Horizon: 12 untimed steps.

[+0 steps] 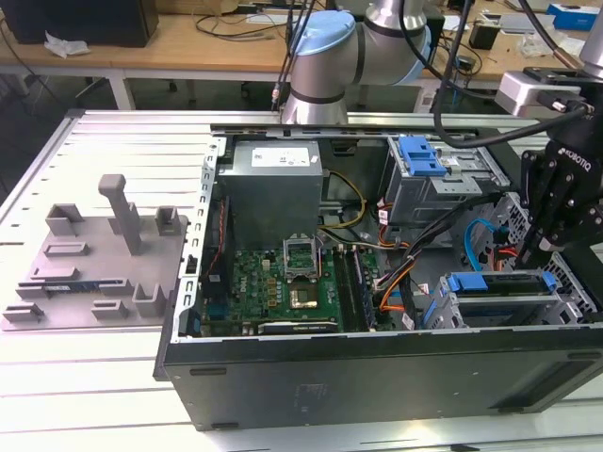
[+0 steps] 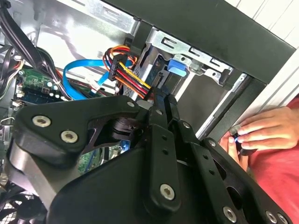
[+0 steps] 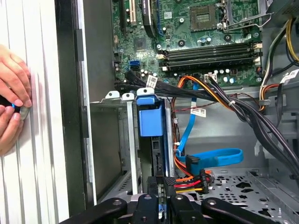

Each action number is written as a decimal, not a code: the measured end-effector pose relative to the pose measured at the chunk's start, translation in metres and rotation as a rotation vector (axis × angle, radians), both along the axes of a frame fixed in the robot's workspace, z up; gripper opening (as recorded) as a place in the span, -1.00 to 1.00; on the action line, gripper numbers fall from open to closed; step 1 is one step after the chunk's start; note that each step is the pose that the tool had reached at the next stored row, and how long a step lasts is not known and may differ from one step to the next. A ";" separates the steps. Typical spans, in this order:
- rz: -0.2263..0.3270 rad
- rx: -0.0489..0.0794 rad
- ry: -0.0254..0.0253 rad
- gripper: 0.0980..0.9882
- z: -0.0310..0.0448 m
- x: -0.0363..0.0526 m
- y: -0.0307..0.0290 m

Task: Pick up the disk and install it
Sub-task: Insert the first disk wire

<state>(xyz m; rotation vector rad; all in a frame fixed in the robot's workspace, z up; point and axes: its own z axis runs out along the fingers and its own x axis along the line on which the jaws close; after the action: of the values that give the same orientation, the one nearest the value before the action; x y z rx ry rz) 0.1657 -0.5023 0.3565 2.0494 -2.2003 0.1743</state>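
The disk (image 1: 499, 282), framed by its blue carrier, sits in the silver drive cage (image 1: 556, 311) at the front corner of the open computer case, on the exterior view's right. In the first wrist view the blue carrier end (image 3: 150, 119) shows inside the cage slot, and in the second wrist view it appears as a blue tab (image 2: 176, 67). My black gripper (image 1: 530, 254) reaches down into the case just behind the disk. Its fingers are nearly shut, most likely with something thin between them (image 2: 161, 99). The fingertips (image 3: 160, 181) rest at the disk's rear edge, beside the red, yellow and orange power plug (image 3: 189, 181).
A grey power-supply box (image 1: 273, 184) and a second cage with a bright-blue latch (image 1: 421, 155) stand at the back of the case. The motherboard (image 1: 283, 282) lies in its floor, and a blue data cable (image 3: 212, 157) and black cable bundles cross near the gripper. A person's hand (image 3: 11, 98) rests outside the case wall. A grey fixture plate (image 1: 94, 254) lies on the table.
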 end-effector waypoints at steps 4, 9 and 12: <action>0.000 0.017 0.0049 -0.85 0.0000 0.0006 -0.0053; 0.000 0.025 0.0070 -0.85 -0.0005 0.0019 -0.0069; 0.000 0.026 0.0071 -0.85 -0.0006 0.0020 -0.0070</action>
<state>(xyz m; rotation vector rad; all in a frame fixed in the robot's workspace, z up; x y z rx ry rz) 0.1677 -0.5093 0.3559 2.0599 -2.2099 0.1392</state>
